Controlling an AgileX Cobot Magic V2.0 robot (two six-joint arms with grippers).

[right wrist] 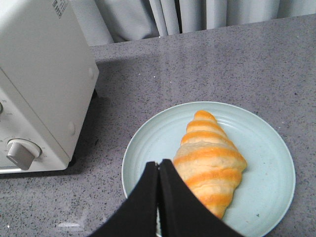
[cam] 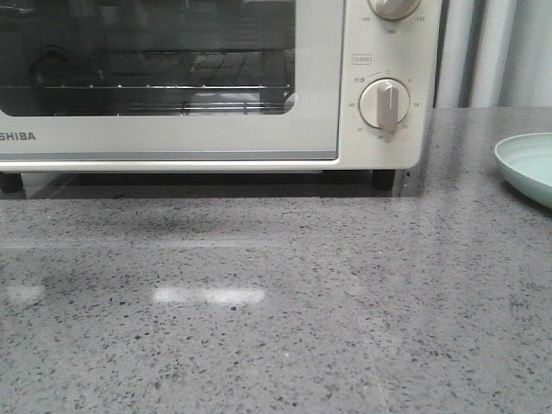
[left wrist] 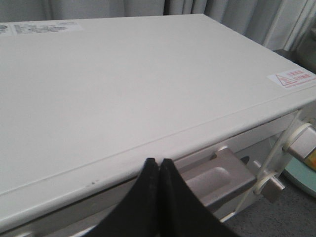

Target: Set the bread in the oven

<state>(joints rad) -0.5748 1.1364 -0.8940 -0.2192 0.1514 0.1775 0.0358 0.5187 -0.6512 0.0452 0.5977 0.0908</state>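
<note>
On the pale green plate [right wrist: 148,148], the bread [right wrist: 210,158] lies flat, its orange and cream stripes running crosswise and one tapered end pointing toward the curtain [right wrist: 197,15]. The plate rests on the grey speckled countertop [right wrist: 222,64], beside the oven [right wrist: 39,84] and apart from it. The right gripper [right wrist: 159,170] hovers above the plate's near side with its two black fingers pressed tip to tip, holding nothing; whether the fingers touch the bread or merely overlap it in this view cannot be determined, and the roll's near end is hidden behind them.

The left gripper [left wrist: 159,165] hangs over the front edge of the oven's [left wrist: 123,89] top panel, fingers likewise closed together on nothing. Below it, the metal door handle [left wrist: 212,175] is partly visible.

From the front view, the oven [cam: 319,103] door is shut; the wire rack [cam: 164,86] shows dimly through the dark glass. A round dial [cam: 384,103] sits on the control panel, a second dial above it is cut off by the frame, and only a sliver of the plate [cam: 526,164] appears at the right edge. Neither gripper is visible there.
</note>
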